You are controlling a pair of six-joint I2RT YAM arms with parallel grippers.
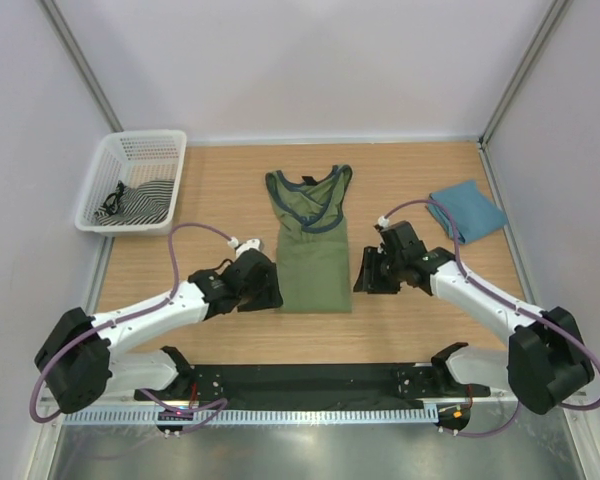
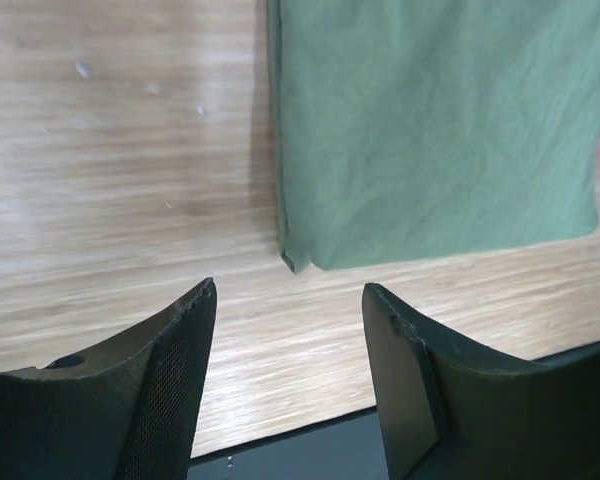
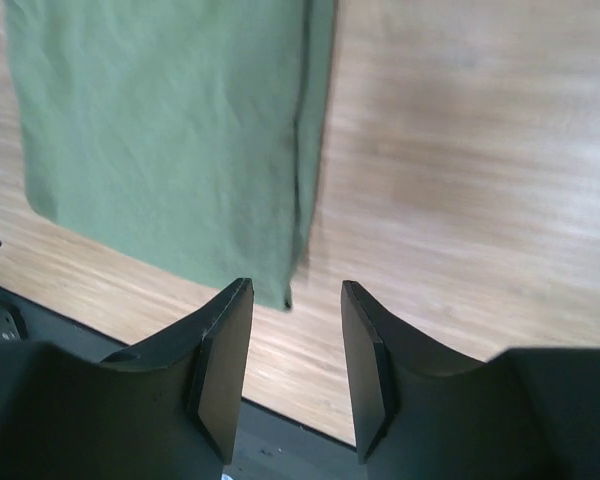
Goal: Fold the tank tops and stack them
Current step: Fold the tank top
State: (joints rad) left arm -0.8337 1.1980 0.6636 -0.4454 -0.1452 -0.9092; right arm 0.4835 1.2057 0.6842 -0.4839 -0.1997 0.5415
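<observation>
An olive-green tank top (image 1: 315, 250) lies flat mid-table, folded into a narrow strip, with its navy-trimmed neck at the far end. My left gripper (image 1: 270, 288) is just off the top's near-left corner. In the left wrist view that gripper (image 2: 289, 290) is open over bare wood, and the green cloth (image 2: 430, 140) lies beyond its fingertips. My right gripper (image 1: 366, 274) is just off the near-right corner. The right wrist view shows it (image 3: 296, 285) open and empty, with the cloth's corner (image 3: 170, 130) just beyond its left finger. A folded teal-blue tank top (image 1: 467, 210) lies at the far right.
A white basket (image 1: 160, 145) holding a striped black-and-white cloth (image 1: 138, 203) stands at the far left. A black strip (image 1: 310, 380) runs along the near table edge between the arm bases. Pale walls close in the table on three sides.
</observation>
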